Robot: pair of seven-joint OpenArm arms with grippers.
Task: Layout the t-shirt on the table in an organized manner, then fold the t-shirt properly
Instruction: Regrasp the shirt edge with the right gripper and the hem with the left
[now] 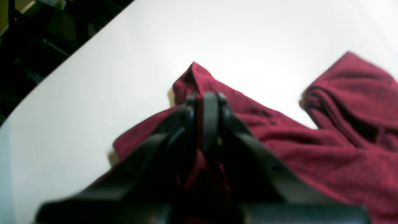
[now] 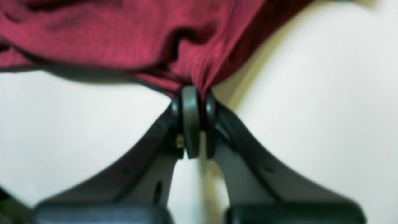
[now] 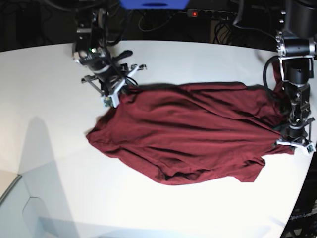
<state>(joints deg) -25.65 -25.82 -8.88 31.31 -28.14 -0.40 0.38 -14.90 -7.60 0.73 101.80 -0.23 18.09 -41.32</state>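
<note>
The dark maroon t-shirt (image 3: 188, 131) lies spread and wrinkled across the middle of the white table (image 3: 49, 99), stretched between both arms. At the shirt's far left corner my right gripper (image 3: 119, 94) pinches the fabric. The right wrist view shows this gripper (image 2: 194, 93) shut on a bunched edge of the t-shirt (image 2: 124, 37). My left gripper (image 3: 292, 141) holds the shirt's right end near the table's right edge. In the left wrist view that gripper (image 1: 206, 96) is shut on a raised fold of the t-shirt (image 1: 311, 149), and fabric hides part of its fingers.
The table's curved edge (image 3: 297, 198) runs close by the left arm at the right. Cables and a power strip (image 3: 208, 12) lie behind the table's far edge. In the left wrist view dark clutter (image 1: 37, 40) sits beyond the table edge at upper left.
</note>
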